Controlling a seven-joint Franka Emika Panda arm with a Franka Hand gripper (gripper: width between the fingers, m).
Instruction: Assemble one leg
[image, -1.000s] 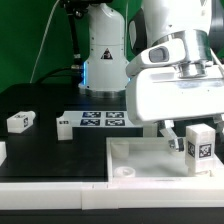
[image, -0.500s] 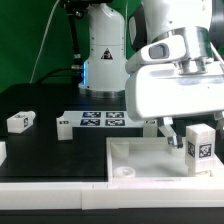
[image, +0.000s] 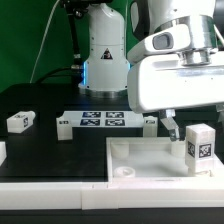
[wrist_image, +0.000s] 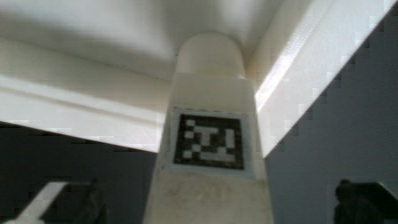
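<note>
A white leg (image: 200, 147) with a black-and-white tag stands upright at the corner of the large white panel (image: 140, 160) on the exterior view's right. My gripper (image: 196, 128) hangs just above it, open, with one finger (image: 172, 129) showing beside the leg and apart from it. In the wrist view the leg (wrist_image: 214, 120) stands between the two dark fingertips (wrist_image: 68, 203) of my gripper (wrist_image: 217, 206), with a gap on each side. The leg's foot is hidden.
A second leg (image: 20, 122) lies on the black table at the exterior view's left, and another white part (image: 2, 151) shows at the left edge. The marker board (image: 100, 121) lies behind the panel. A round socket (image: 125, 172) sits in the panel's near corner.
My gripper has risen. The leg has stayed upright in the same place on the panel.
</note>
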